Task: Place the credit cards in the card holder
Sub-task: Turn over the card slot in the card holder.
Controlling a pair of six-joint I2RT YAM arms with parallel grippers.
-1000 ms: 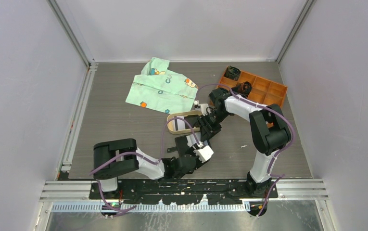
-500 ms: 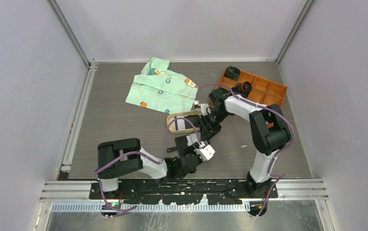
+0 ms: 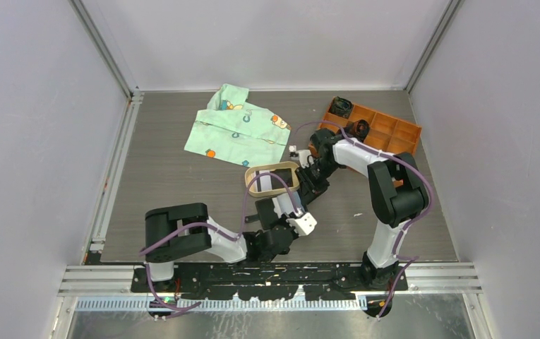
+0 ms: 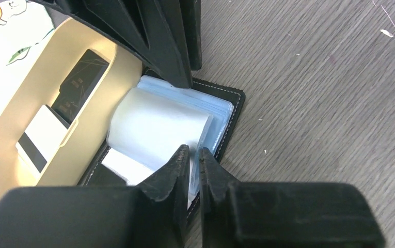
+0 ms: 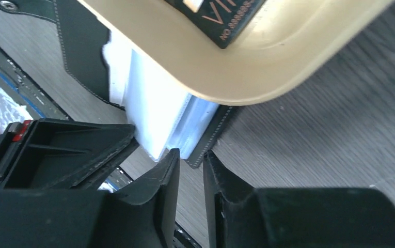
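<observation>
While your left gripper (image 4: 193, 155) hangs low over the table, its fingers are drawn almost together on the near edge of a clear sleeve of the open holder (image 4: 235, 98), with pale plastic showing in the slit. Just beyond, your right gripper (image 5: 190, 155) stands at the holder's far corner, fingers a sliver apart; you cannot tell whether they pinch it. Against the holder's side sits the tray (image 4: 9, 103), with two cards (image 4: 79, 85) flat inside, one black, one white. The left wrist view shows both cards; the right wrist view shows lettering on the black one. From overhead, the arms hide part of the holder, while a cloth (image 3: 238, 131) and a box (image 3: 387, 134) lie farther back.
</observation>
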